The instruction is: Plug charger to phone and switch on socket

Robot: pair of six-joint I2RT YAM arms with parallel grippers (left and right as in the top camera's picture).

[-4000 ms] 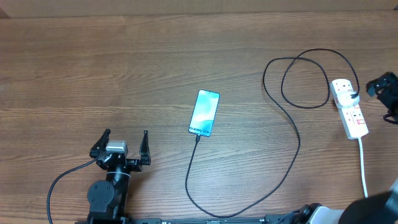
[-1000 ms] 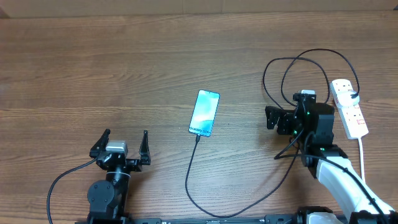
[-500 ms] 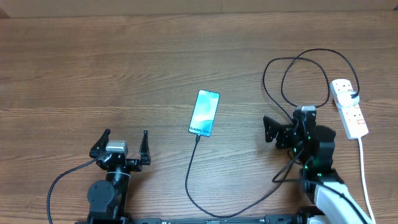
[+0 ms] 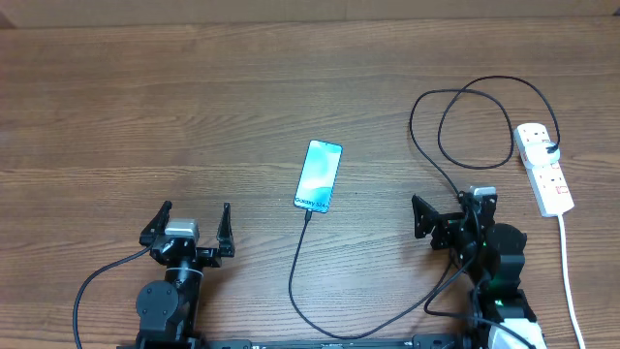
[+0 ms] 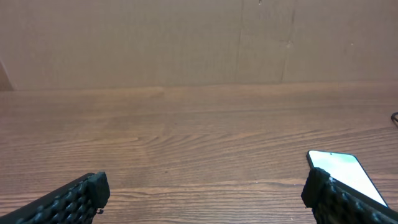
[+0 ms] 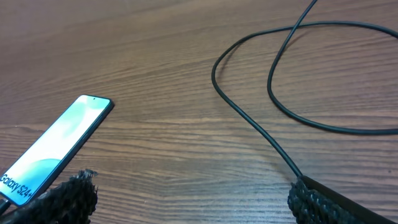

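Note:
The phone (image 4: 319, 175) lies face up at the table's middle, light blue screen lit; it also shows in the right wrist view (image 6: 53, 148) and the left wrist view (image 5: 344, 173). The charger cable (image 4: 455, 204) runs from the phone's lower end in a long loop to its black plug in the white socket (image 4: 543, 167) at the right. It also crosses the right wrist view (image 6: 255, 121). My left gripper (image 4: 191, 222) is open and empty near the front left. My right gripper (image 4: 448, 208) is open and empty over the cable, between phone and socket.
The socket's white cord (image 4: 565, 262) runs down toward the front edge at the far right. A brown cardboard wall (image 5: 186, 37) stands along the table's far edge.
My right arm has drawn back from beside the socket toward the front of the table, down and left, with its gripper open. The left arm, phone and cable have not moved.

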